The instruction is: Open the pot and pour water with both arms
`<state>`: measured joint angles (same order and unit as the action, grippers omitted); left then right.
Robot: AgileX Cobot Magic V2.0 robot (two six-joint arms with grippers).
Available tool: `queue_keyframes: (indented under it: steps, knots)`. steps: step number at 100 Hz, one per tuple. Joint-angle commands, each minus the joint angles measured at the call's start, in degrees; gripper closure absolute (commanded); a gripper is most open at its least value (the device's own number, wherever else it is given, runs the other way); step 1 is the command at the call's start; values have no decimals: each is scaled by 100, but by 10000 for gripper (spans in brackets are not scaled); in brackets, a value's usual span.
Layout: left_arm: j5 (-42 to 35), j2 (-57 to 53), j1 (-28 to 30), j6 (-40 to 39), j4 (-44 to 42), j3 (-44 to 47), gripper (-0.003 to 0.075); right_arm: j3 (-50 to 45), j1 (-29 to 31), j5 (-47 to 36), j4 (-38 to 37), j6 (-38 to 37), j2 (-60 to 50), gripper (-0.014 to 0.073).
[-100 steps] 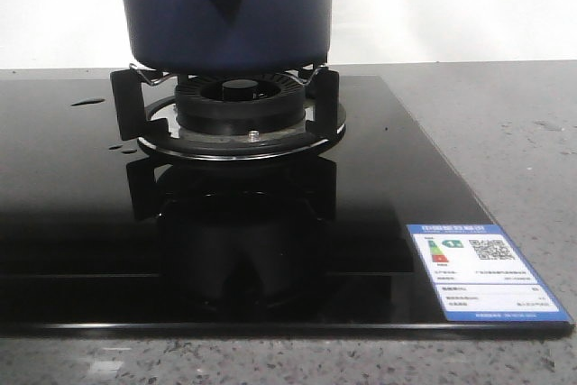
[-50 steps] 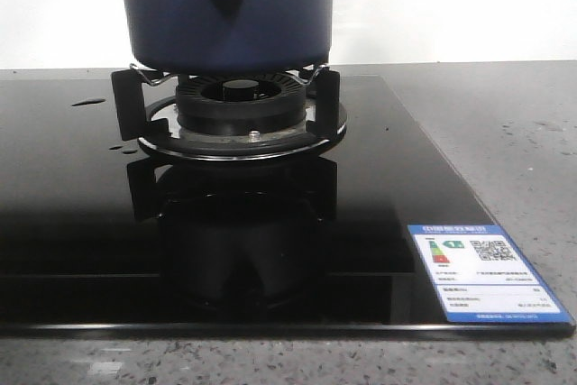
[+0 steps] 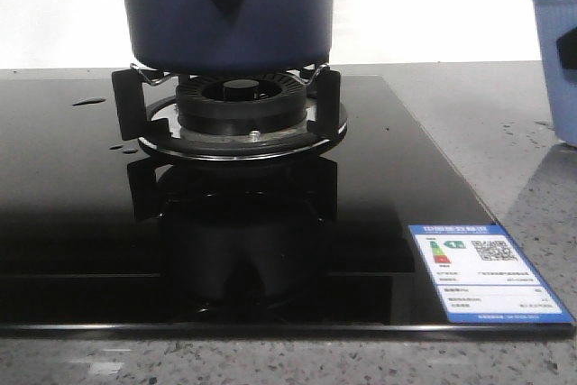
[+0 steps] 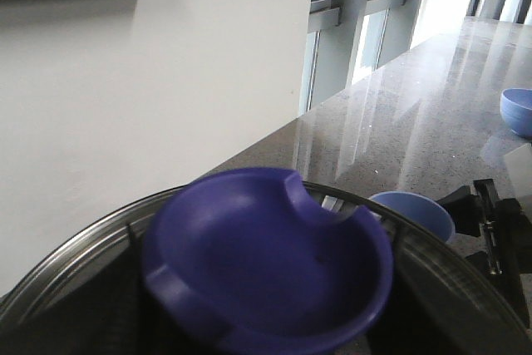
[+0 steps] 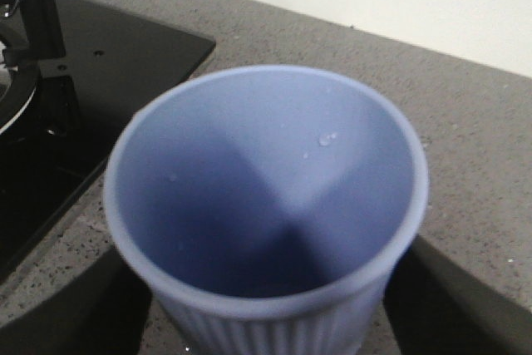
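Since a moment ago the pale blue cup (image 3: 559,60) has come into the front view from the right of the pot (image 3: 225,11); before, that edge showed only wall. The pot itself has not shifted: it sits on the burner stand (image 3: 230,114) of the black glass stove (image 3: 81,214), its pierced handle mount facing the camera.

My left wrist view looks down on the pot's lid (image 4: 125,239), a glass disc with a metal rim, and on its dark blue knob (image 4: 266,268), which fills the near part of the picture. My left end effector is visible there as dark, blurred fingers at both sides of the knob, so it seems clamped on the knob. My right wrist view looks straight into the ribbed cup (image 5: 270,205); it sits in my right end effector, and the fingers are closed around its sides. I see droplets on the cup's inner wall but cannot make out a water level.

I judge the cup is being set down beside the stove while the lid is yet on, so opening must come first, over the grey table (image 3: 505,123).
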<state>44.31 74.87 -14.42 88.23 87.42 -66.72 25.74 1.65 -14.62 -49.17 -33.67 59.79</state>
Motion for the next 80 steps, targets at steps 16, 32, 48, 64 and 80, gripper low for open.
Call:
queue_keyframes:
  steps: [16,32,48,64,80]
  knots:
    - [65,-159,-53,16,505,-240,405,136,41,-369,259,-236,236,292]
    - [77,-159,-53,136,505,-240,405,136,41,-625,441,-236,238,85]
    - [77,-159,-53,145,505,-240,405,136,41,-676,480,-236,172,-23]
    - [91,-159,-53,368,515,-240,405,146,51,-653,480,-236,-337,-23]
    - [91,-90,-53,597,528,-240,405,146,51,-255,480,-236,-999,-23]
